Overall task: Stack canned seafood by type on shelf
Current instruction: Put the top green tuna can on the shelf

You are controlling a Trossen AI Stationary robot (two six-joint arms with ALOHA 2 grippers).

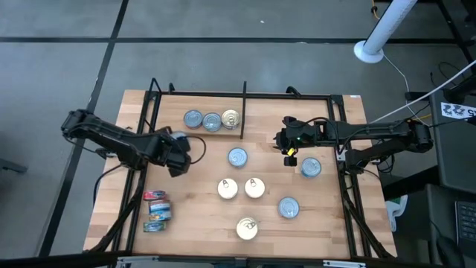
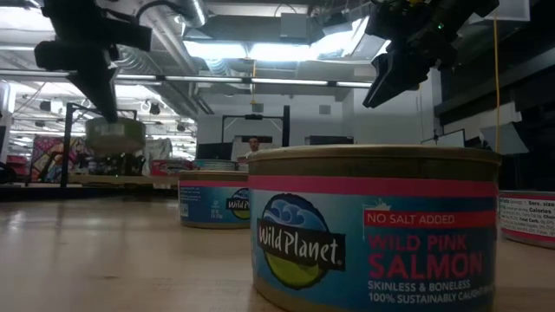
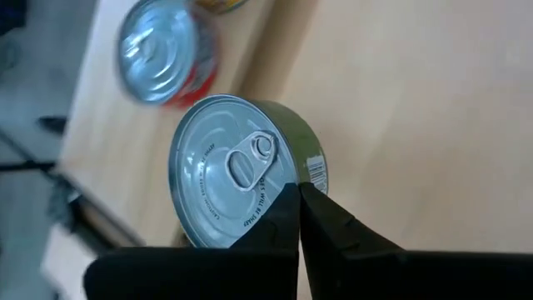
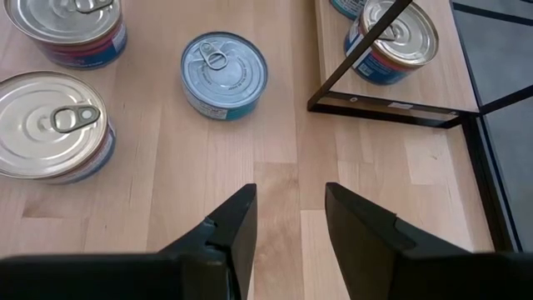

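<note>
Five silver-blue tins (image 1: 237, 156), four gold-topped tins (image 1: 227, 188), three red-and-blue labelled tins (image 1: 157, 211).

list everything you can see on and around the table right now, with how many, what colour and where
silver-blue tins: five loose on the board; two at the rear by the divider, one mid-board, two toward the right side.
pale gold tins: four; one at the rear beside the divider, two side by side mid-board, one near the front edge.
red-and-blue labelled tins: three, in a line at the front left.
held tin: one, silver-blue top, green side, lifted clear of the board.
shelf: one, light wood with thin black frame.
divider bar: one, black, at the rear.
white pole: one, on the floor beyond the right rear corner.
left end effector: shut on the held tin's rim, above the left side.
right end effector: open, empty, above the board right of centre.
</note>
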